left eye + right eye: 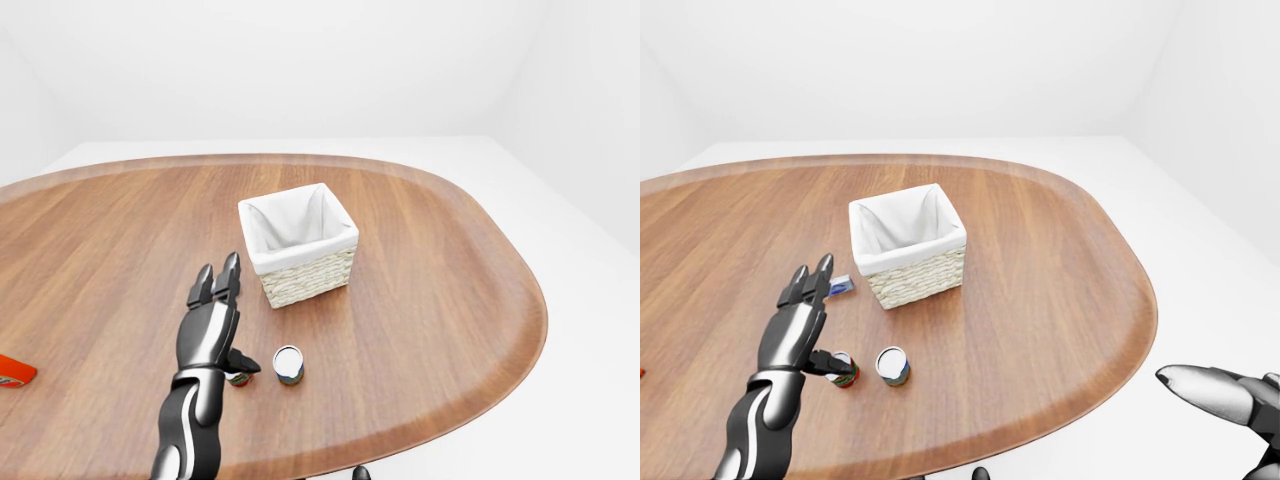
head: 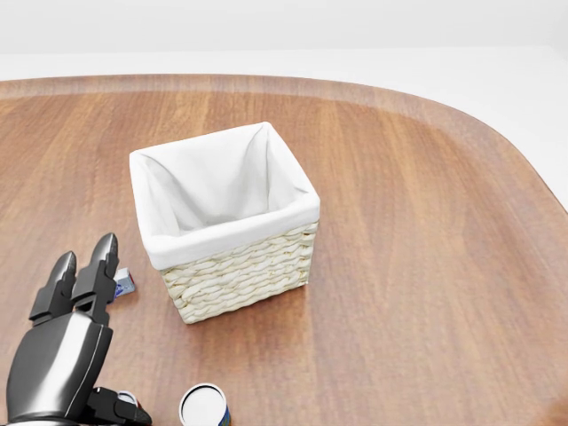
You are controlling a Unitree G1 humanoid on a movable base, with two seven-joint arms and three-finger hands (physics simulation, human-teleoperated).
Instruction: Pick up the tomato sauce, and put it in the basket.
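— While looking down across the wooden table (image 1: 450, 280), seeing the left hand (image 1: 792, 338) hanging above it near the bottom left of the right-eye view. Asking about the fingers.

— Seeing fingers (image 2: 102, 262) stretching out straight, pointing toward the top of the view, and gripping nothing. Noticing the thumb sticking out sideways to the right.

— Looking for the tomato sauce (image 1: 845, 370) now.

— Finding it standing upright on the wood, just right of that thumb in the right-eye view, with a red and green label and a pale lid. Not managing to tell whether thumb and can are touching. Seeing it mostly hidden behind the hand in the left-eye view.

— Spotting a second can (image 1: 288, 364) just beside it, to the right?

— Yes, seeing one wearing a blue label and also standing upright, apart from the hand.

— Checking the basket (image 1: 305, 280).

— Finding it sitting higher in the view than both cans, near but apart from them, woven, with white cloth lining it.

— Noting anything else?

— Catching a small blue and white box (image 1: 840, 288) lying flat left of the basket, just past the fingertips, and a red item (image 1: 12, 371) poking in at the left edge of the left-eye view.

— Wondering about the right hand (image 1: 1225, 395).

— Glimpsing it low at the right edge of the right-eye view, off the table; not managing to tell whether it is spread or closed.
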